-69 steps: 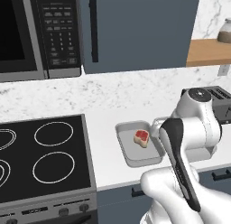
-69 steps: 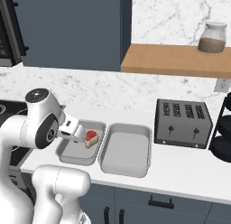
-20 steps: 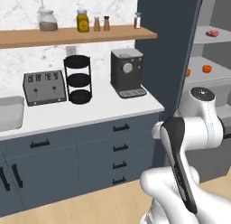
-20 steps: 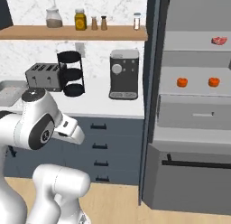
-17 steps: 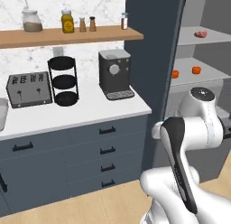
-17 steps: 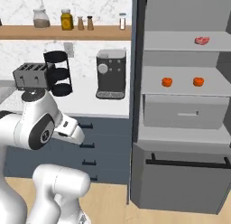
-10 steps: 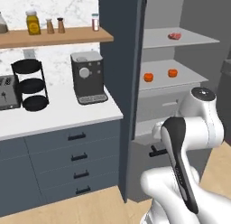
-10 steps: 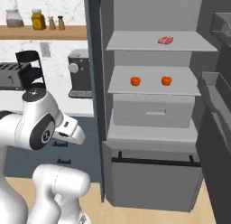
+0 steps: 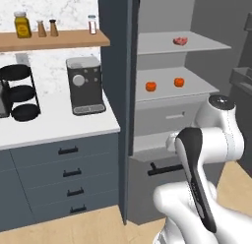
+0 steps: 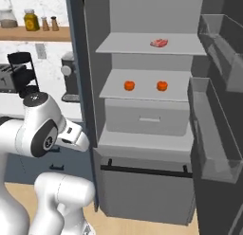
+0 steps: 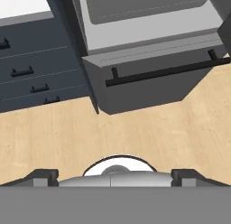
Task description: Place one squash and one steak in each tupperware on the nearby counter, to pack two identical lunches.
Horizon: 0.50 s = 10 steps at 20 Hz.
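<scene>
So the gripper [image 11: 115,173] is spread about as wide as it goes with nothing between the jaws; in the hand view the two dark fingertips [image 11: 43,175] sit far apart at the bottom, looking down at the wooden floor [image 11: 135,128]. Ahead of the jaws is the fridge's bottom drawer [image 11: 153,78] with its black bar handle, and off to the left of that the dark blue-grey counter drawers [image 11: 36,69]. The food is all well above and beyond the jaws, inside the open fridge [image 10: 142,111]: the two squash [image 10: 129,85] [image 10: 162,85] sit side by side but apart on the middle shelf, and one steak [image 10: 159,42] lies on the top shelf, over the right-hand squash. From the left base view the counter [image 9: 54,125] runs off to the left of the fridge with a coffee machine [image 9: 86,85] and a black tiered rack [image 9: 19,93] on it, under a wooden wall shelf [image 9: 54,40] with jars.
</scene>
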Motion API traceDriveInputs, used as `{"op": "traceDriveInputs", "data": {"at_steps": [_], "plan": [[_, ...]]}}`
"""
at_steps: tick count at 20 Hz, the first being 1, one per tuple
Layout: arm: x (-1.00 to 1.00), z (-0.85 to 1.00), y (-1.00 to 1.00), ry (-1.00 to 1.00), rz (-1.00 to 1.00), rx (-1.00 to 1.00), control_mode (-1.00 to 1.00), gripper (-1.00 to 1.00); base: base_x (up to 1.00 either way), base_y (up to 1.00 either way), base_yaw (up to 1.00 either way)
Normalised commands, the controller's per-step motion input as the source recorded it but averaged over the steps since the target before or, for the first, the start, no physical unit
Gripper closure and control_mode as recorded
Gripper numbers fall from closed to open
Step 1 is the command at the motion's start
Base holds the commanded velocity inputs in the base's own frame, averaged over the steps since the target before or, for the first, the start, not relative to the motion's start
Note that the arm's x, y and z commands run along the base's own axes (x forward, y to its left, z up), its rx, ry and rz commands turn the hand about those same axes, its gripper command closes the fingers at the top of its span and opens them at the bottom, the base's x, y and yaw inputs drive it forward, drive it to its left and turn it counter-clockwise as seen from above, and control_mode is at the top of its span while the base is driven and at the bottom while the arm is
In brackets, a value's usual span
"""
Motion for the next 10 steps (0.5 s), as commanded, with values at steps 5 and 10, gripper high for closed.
{"op": "traceDriveInputs", "data": {"at_steps": [5,10], "plan": [[0.00,0.00,0.00,0.00,0.00,0.00,1.00,-1.00,0.53,-0.42,0.22],[0.00,0.00,0.00,0.00,0.00,0.00,1.00,-1.00,0.51,-0.01,0.00]]}}
